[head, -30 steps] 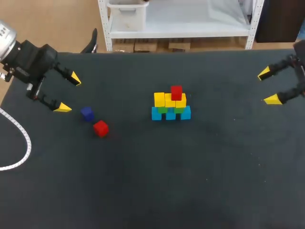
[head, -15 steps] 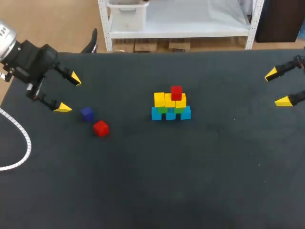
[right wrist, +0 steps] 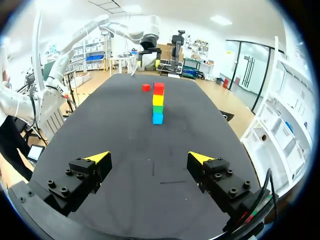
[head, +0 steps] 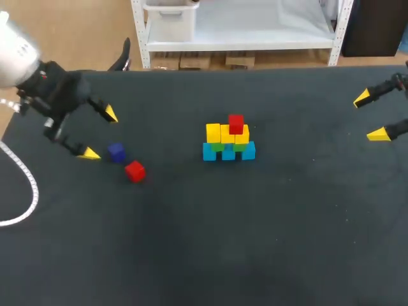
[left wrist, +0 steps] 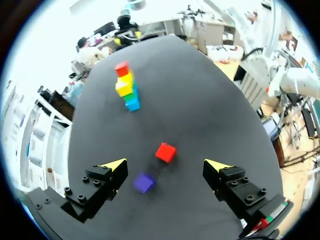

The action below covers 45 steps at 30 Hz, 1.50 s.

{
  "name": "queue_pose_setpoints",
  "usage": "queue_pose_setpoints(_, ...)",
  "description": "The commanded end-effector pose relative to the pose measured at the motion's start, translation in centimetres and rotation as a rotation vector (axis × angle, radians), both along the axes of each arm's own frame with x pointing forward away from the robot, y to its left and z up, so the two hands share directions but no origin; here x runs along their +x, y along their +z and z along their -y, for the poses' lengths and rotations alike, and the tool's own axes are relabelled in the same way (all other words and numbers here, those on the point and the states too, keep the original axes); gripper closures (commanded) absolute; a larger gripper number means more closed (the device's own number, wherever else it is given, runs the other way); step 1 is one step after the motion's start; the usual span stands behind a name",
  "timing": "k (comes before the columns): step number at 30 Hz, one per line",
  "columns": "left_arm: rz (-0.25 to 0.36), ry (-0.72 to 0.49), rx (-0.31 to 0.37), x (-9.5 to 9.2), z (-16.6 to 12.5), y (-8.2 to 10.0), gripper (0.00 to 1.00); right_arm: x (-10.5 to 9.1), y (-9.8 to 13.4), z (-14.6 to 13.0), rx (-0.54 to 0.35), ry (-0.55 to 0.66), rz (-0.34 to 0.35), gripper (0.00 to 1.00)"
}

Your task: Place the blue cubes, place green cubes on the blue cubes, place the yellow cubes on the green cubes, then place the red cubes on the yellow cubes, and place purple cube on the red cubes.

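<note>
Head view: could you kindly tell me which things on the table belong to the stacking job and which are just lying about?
Job: blue cubes, green cubes, yellow cubes, stacked red cube, loose red cube, purple cube.
Lying about: white cable only.

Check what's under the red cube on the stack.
The stacked red cube sits on the yellow cubes. Under those, green cubes show only as slivers, then blue cubes on the table. The contact faces are covered.
</note>
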<state>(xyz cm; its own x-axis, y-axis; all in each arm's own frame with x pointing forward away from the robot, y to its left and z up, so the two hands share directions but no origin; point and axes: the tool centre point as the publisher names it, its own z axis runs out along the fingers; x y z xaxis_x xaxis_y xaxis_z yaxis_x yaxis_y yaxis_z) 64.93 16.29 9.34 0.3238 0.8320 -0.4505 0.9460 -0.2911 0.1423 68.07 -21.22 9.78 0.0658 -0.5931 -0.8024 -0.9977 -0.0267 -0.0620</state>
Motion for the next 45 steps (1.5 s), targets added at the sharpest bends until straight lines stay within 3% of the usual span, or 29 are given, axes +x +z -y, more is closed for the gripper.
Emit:
queue_pose_setpoints(1, -0.033, -0.020, 0.108, 0.9, 2.8, -1.3, 0.00, 0.0, 0.0, 0.0, 0.001, 0.000, 0.000, 0.00)
queue_pose_setpoints(6, -0.063, -0.024, 0.188, 1.0, 4.4, -3.2, 0.00, 0.0, 0.0, 0.0, 0.001, 0.000, 0.000, 0.00)
queue_pose_setpoints(13, -0.041, -0.071, 0.236, 1.5, 4.6, -4.9, 0.00, 0.0, 0.0, 0.0, 0.001, 0.000, 0.000, 0.00)
queue_pose_setpoints(26, 0.022, -0.264, 0.257, 1.3, 2.9, -6.6, 0.00, 0.0, 0.0, 0.0, 0.001, 0.000, 0.000, 0.00)
queue_pose_setpoints(33, 0.014, -0.309, 0.314, 1.6, 2.6, -7.6, 0.00, 0.0, 0.0, 0.0, 0.001, 0.000, 0.000, 0.00)
queue_pose_setpoints(45, 0.009, -0.412, 0.335, 1.5, 3.4, -8.8, 0.00, 0.0, 0.0, 0.0, 0.001, 0.000, 0.000, 0.00)
